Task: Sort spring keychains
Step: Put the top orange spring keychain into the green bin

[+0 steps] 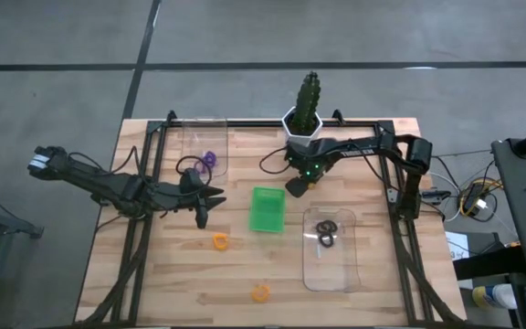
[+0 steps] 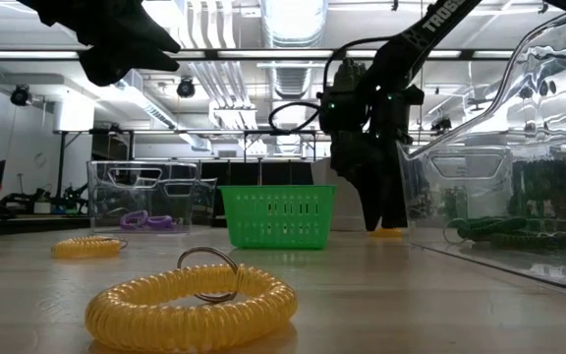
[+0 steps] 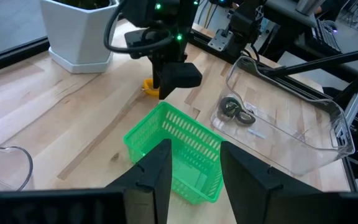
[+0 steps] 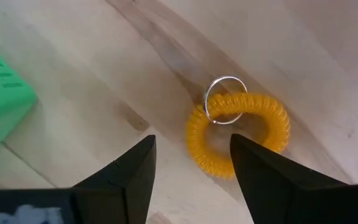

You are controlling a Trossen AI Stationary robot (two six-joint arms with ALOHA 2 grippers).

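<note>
Orange spring keychain (image 4: 238, 134) lay on the table (image 1: 382, 292) beside the green tray (image 1: 268, 209); right gripper (image 4: 191, 168) hovered above, jaws wide, empty; its fingertips risked nudging the coil away; left gripper (image 1: 204, 217) waited, open.

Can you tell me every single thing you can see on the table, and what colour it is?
table: one, light wood, under everything
cactus: one, green, in a white pot at the table's far edge
basket: one, green, middle of the table
clear trays: two, see-through, one on the left side, one on the right side
orange spring keychains: three, two on the bare table, one under the right pincer
purple spring keychains: two, it seems, in the left tray
dark green spring keychains: two, in the right tray
left pincer: dark, open, left of the basket
right pincer: dark, open, above an orange keychain
</note>
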